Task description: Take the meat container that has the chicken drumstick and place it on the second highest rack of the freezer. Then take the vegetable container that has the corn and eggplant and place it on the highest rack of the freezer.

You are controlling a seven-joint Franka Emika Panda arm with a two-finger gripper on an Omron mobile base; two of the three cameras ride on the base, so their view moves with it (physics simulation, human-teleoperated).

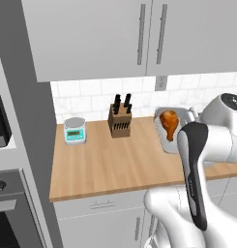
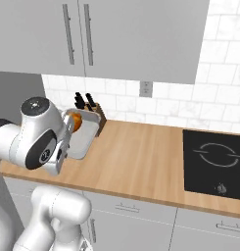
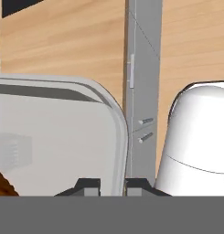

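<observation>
While the gripper (image 3: 112, 185) is clamping the rim of the meat container (image 3: 63, 132), its two dark fingertips (image 3: 88, 186) are sitting one on each side of the tray's thin pale wall, nearly closed together.

Item: meat container, a pale grey tray with rounded corners, held up in the air just to the right of the knife block (image 1: 120, 121) as the left base camera sees it.

Item: chicken drumstick (image 1: 170, 123), glossy orange-brown, lying inside the meat container; in the hand camera a brown edge of it is showing at the tray's lower left corner.

Item: kitchen scale (image 1: 74, 130), standing to the left of the knife block, apart from it.

Item: cooktop (image 2: 214, 164), black, sitting in the desk well to the right of the knife block in the right base camera.

Item: wall cabinets (image 1: 105, 34), hanging above the knife block.
</observation>
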